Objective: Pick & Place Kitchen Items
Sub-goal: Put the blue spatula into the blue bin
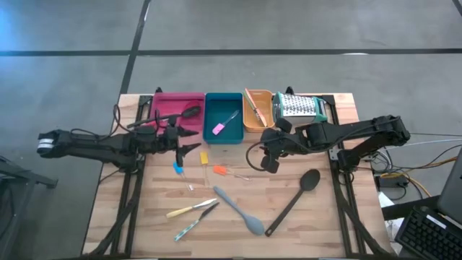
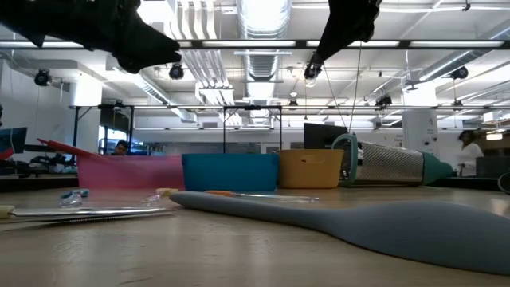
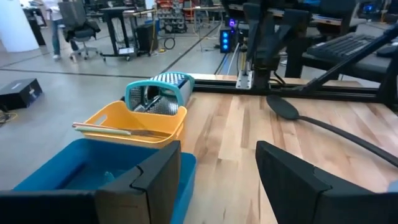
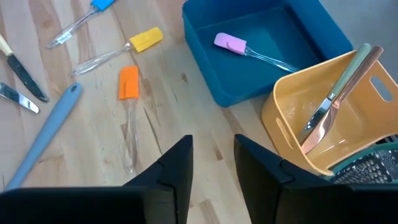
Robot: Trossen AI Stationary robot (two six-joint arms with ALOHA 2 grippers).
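Loose utensils lie flat on the wooden table: a yellow-headed tool (image 1: 204, 157), a blue one (image 1: 178, 168), an orange one (image 1: 220, 170), a grey spoon (image 1: 238, 211), a long black spoon (image 1: 296, 198) and two knives (image 1: 191, 215). A second black spoon (image 1: 189, 112) lies in the pink tray (image 1: 164, 101). A pink-headed tool (image 1: 220, 128) lies in the teal tray (image 1: 234, 101). My left gripper (image 1: 193, 140) is open and empty above the pink tray's near right corner. My right gripper (image 1: 268, 162) is open and empty above the table, near the orange tray (image 1: 258, 126).
The orange tray holds a few long utensils (image 4: 329, 102). A metal box grater with teal trim (image 1: 299, 107) lies on its side at the far right. The three trays stand in a row along the far edge. Bare wood shows at the table's near left and near right.
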